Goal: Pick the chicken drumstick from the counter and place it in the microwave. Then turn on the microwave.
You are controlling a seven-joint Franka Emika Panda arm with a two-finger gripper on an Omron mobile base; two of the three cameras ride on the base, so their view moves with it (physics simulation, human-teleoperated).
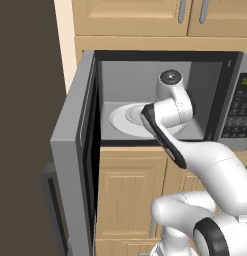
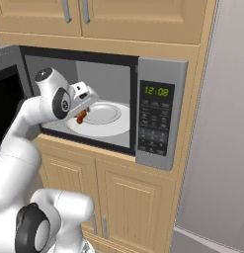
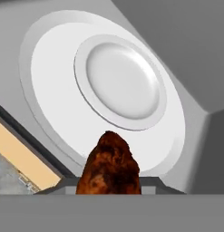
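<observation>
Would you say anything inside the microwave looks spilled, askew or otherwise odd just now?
Nothing stands out. The plate sits flat on the turntable inside the microwave, and the claw holds the chicken drumstick over it.

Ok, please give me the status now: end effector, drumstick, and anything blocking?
End effector shut on chicken drumstick, inside the open microwave. Drumstick held above turntable, short of the white plate. Nothing in the way.

My gripper [image 2: 82,114] inside the microwave [image 2: 158,69], chicken drumstick [image 3: 109,167] between my fingers, over the turntable's [image 3: 50,81] front edge, plate [image 3: 120,81] on the turntable behind it, keypad panel [image 2: 154,118] right of the cavity, door [image 1: 77,160] swung open left
</observation>
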